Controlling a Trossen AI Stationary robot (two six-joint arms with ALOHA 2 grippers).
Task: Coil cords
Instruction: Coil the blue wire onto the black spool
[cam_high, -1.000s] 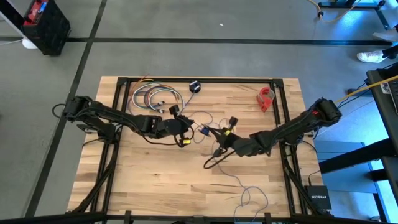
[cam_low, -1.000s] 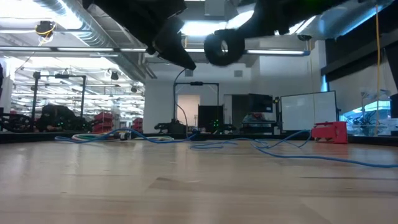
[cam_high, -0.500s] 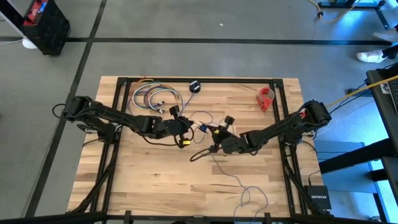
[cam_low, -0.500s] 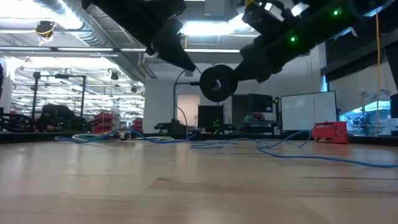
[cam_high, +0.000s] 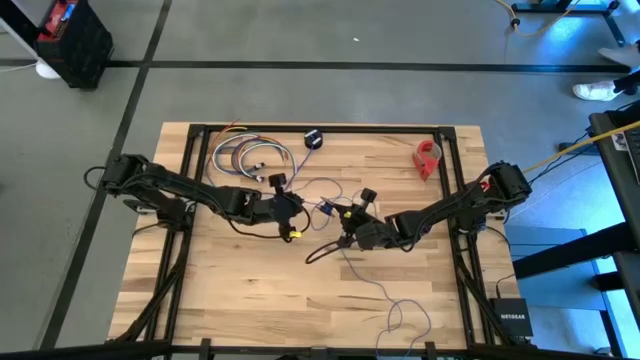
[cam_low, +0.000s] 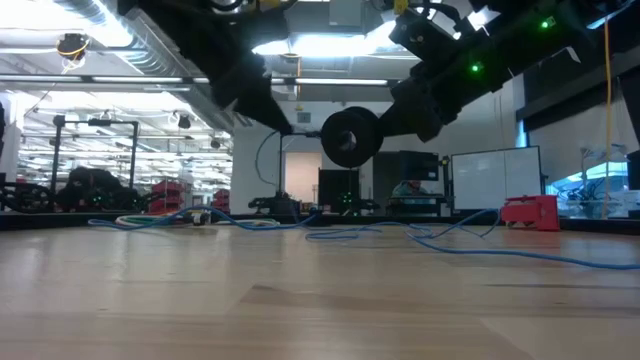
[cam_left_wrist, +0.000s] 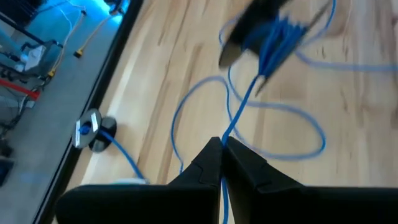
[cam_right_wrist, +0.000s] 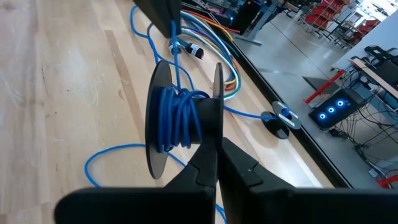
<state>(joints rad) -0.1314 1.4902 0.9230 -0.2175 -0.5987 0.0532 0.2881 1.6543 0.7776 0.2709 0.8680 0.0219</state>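
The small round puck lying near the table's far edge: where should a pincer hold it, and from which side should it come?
Probably from straight above, pinching across the rim of the puck. It lies flat on the table, so only its round edge offers two opposite faces. Keep the fingers clear of the spot where the thin cord leaves it.

Right gripper (cam_right_wrist: 214, 163) clamping black spool (cam_right_wrist: 186, 118) (held above the table (cam_right_wrist: 56, 87)), blue cord (cam_right_wrist: 176, 121) wound around it

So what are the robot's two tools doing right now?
Left tool: shut on the cord.
Right tool: shut on the spool.
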